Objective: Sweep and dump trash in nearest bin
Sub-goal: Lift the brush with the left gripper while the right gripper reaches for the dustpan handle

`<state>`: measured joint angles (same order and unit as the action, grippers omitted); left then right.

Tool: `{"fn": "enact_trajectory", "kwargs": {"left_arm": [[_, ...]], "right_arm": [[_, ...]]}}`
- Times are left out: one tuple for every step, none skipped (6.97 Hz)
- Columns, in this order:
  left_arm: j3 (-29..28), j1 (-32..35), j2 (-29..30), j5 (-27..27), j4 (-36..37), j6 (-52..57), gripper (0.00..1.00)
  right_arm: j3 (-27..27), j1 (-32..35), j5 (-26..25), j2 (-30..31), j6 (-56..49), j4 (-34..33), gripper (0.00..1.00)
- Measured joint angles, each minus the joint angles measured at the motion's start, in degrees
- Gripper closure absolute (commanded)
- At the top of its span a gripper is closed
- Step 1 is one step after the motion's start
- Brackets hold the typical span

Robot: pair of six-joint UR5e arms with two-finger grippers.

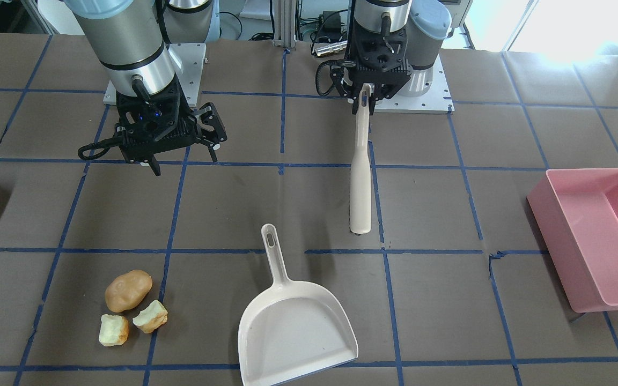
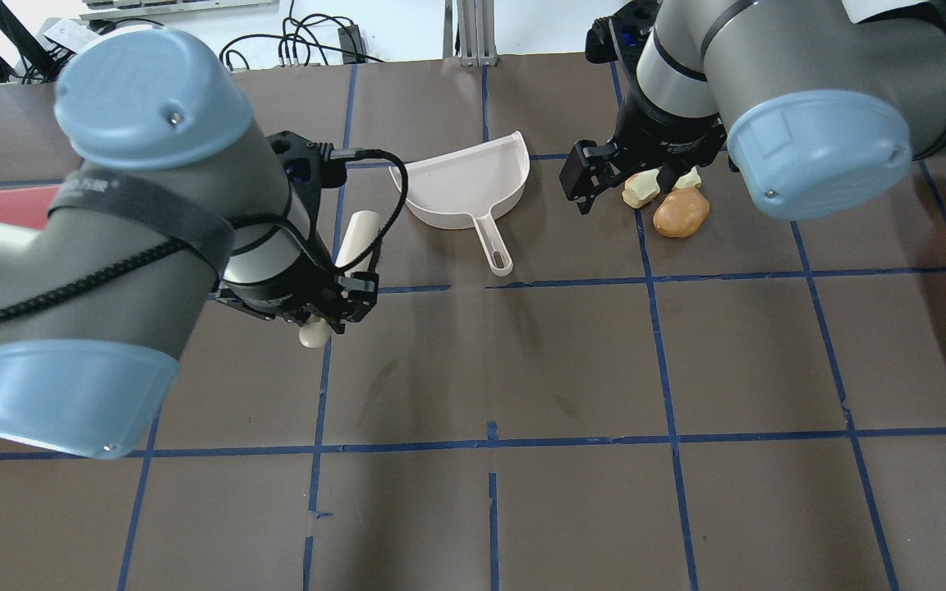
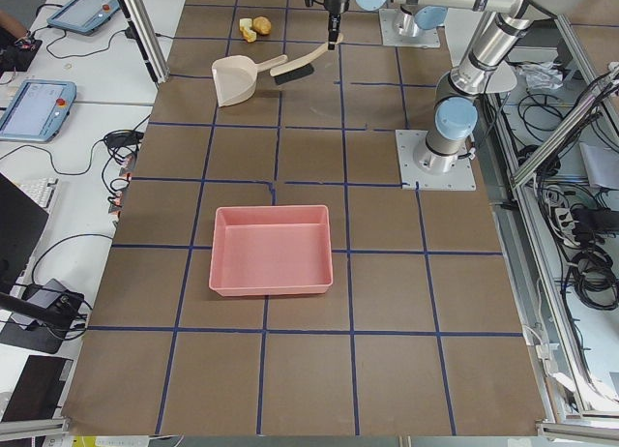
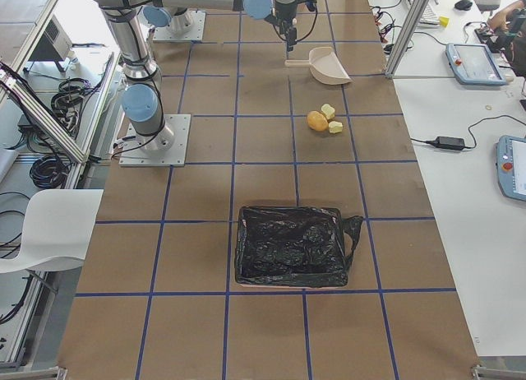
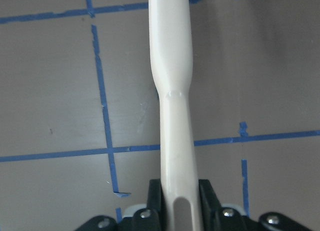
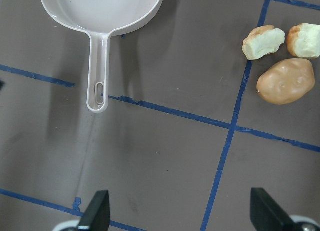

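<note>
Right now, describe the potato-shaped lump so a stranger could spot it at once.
Find the cream dustpan lying mid-table; to the robot's right of it sits a cluster of three food lumps. The potato-shaped lump is the one nearest the robot, and the largest: smooth tan-brown all over, unlike the two smaller pale yellow-green chunks beside it.

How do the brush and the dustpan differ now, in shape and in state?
The brush is clamped at its handle end by the left gripper; the dustpan lies free on the table, touched by no gripper. The brush is long and slim; the dustpan is broad and scoop-shaped. Both are cream-white plastic with a slot in the handle.
</note>
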<state>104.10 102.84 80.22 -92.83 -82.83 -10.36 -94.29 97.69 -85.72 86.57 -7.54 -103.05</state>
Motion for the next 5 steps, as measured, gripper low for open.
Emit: {"fn": "enact_trajectory", "kwargs": {"left_arm": [[-1.57, -2.40, 0.09, -0.13, -0.15, 2.11, 1.00], [-2.98, -4.99, 0.24, 0.09, -0.32, 4.68, 1.00], [-4.49, -8.09, 0.46, 0.99, -1.94, 7.83, 1.00], [-6.71, -11.43, 1.02, 2.28, -5.40, 11.42, 1.00], [-9.14, -13.80, 2.02, 2.87, -8.25, 14.16, 1.00]], "right_arm": [[-0.53, 0.16, 0.01, 0.04, 0.00, -0.34, 0.01], [-1.57, 0.33, 0.04, 0.14, -0.05, -1.29, 0.01], [-3.32, 0.91, 0.05, 0.22, -0.11, -3.53, 0.00], [-5.58, 2.25, -0.20, 0.12, -0.12, -7.29, 0.00], [-7.46, 3.98, -0.67, -0.34, 0.31, -11.51, 0.00]]}}
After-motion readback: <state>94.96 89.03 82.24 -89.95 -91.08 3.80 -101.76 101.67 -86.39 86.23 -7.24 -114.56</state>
